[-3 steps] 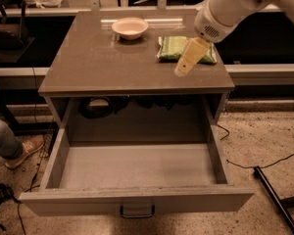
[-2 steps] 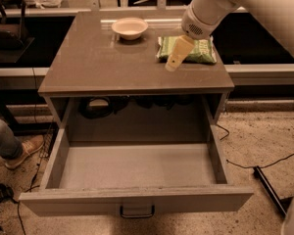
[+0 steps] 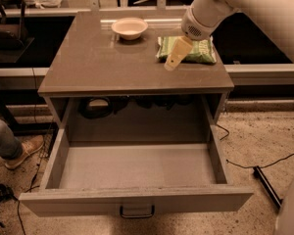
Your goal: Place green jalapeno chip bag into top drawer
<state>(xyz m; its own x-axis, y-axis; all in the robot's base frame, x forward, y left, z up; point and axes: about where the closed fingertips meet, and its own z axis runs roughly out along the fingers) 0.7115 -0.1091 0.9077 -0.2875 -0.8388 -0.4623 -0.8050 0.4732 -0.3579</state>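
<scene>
Item: gripper (image 3: pixel 174 57), cream-coloured, on a white arm (image 3: pixel 245 4) that entered from the upper right of the frame; it pointed down and to the left, right of centre in the upper part of the frame, over the left end of the bag. It was holding nothing, but whether it was wide or narrow could not be told, nor whether it touched the bag. Item: green jalapeno chip bag (image 3: pixel 198 51), light green with paler patches, lying flat at the right rear of the cabinet top (image 3: pixel 112 67); print on it too small to read. Item: white bowl (image 3: pixel 130 27), upright, at the rear centre of the same top, well apart from the bag and to its left. Item: top drawer (image 3: pixel 137 199), grey-brown, pulled fully out toward the bottom of the frame, with a small dark handle (image 3: pixel 136 212) at the centre of its front panel. Item: dark cables (image 3: pixel 94 106) in the recess behind the drawer. Item: shoe (image 3: pixel 22 152) at the left edge, on the speckled floor (image 3: pixel 255 136). Item: black cable (image 3: pixel 264 161) on the floor at the right.
</scene>
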